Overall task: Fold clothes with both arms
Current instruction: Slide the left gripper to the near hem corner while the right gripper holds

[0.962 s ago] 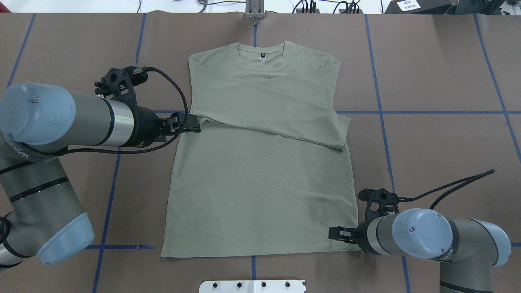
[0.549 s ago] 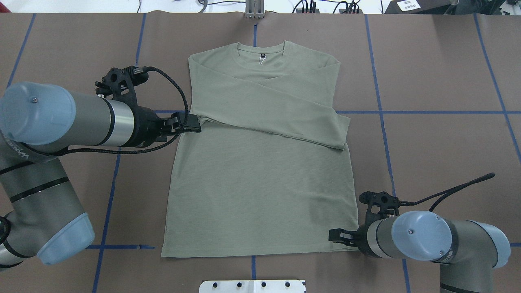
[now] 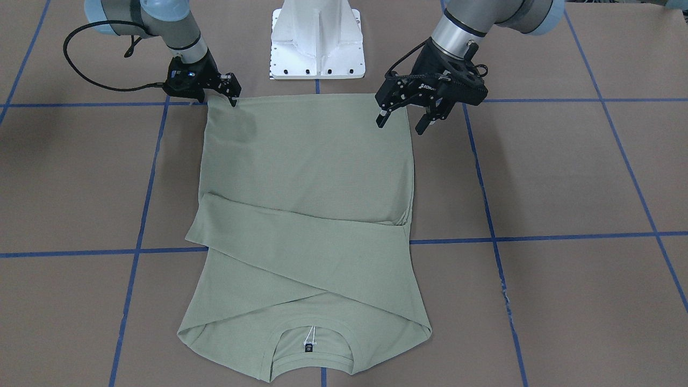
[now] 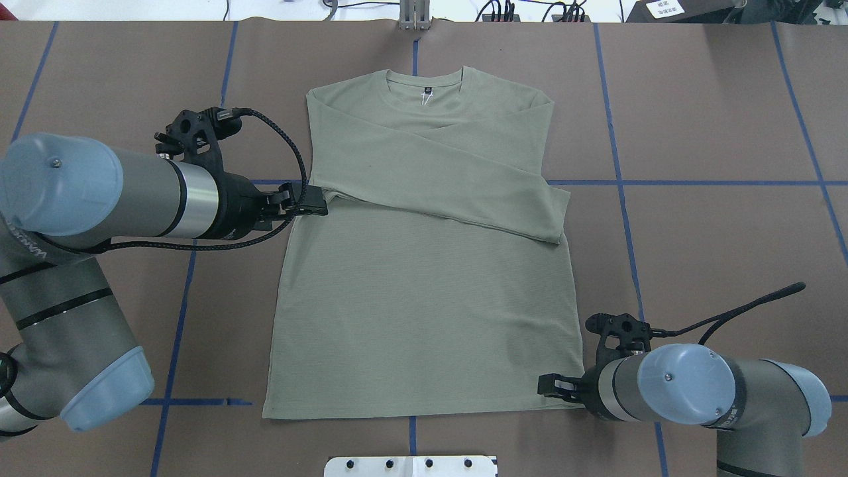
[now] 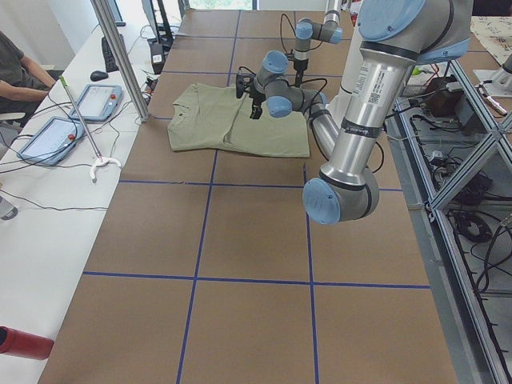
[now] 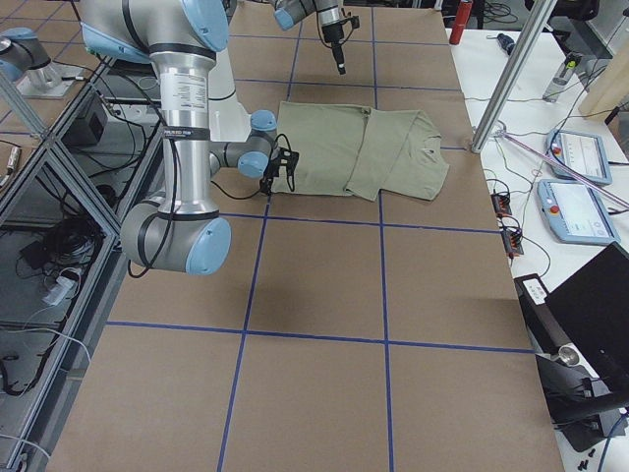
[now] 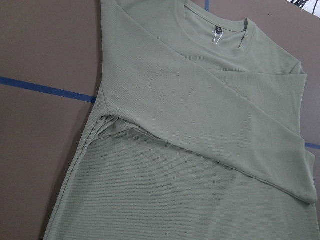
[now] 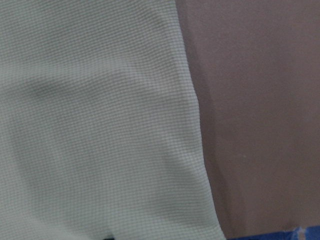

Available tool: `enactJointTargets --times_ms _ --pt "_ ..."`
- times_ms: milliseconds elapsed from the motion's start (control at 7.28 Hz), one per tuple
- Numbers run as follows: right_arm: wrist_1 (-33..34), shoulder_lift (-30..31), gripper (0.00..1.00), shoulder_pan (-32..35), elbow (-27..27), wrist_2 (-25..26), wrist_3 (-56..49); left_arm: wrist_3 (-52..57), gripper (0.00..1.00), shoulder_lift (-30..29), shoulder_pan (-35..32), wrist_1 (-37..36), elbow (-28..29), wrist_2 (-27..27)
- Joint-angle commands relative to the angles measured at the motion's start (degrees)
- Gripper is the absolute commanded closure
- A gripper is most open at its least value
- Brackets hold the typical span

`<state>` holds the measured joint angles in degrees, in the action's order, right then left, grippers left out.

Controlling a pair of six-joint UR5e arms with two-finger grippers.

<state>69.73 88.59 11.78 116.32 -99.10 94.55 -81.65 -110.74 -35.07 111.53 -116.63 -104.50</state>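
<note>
The sage-green shirt [image 4: 424,278] lies flat on the brown table, neck at the far side, with both sleeves folded across the chest. My left gripper [image 3: 402,122] is open and empty; it hangs above the shirt's left edge [image 4: 311,201], apart from the cloth. My right gripper [image 4: 553,384] lies low over the shirt's near right hem corner [image 3: 228,94]. Its fingers reach over the cloth, which is slightly dented beside them. I cannot tell whether they are closed on the hem. The right wrist view shows only the shirt edge [image 8: 190,125] up close.
The white pedestal base [image 3: 317,40] stands just behind the hem at the table's near edge. Blue tape lines [image 4: 695,182] cross the brown table cover. Tablets [image 5: 48,140] lie on a side bench beyond the table's far edge.
My right arm has shifted slightly toward the near edge and settled lower at the hem corner; a faint dent showed up in the cloth beside it. The left arm has not moved.
</note>
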Motion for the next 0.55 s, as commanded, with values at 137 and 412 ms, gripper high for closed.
enactJointTargets --times_ms 137,412 --pt "0.0 0.1 0.2 0.1 -0.1 0.0 0.9 0.0 0.0 0.1 -0.1 0.0 -0.6 0.0" --pt "0.1 0.2 0.38 0.1 -0.4 0.0 2.7 -0.1 0.0 0.0 0.0 0.0 -0.7 0.0"
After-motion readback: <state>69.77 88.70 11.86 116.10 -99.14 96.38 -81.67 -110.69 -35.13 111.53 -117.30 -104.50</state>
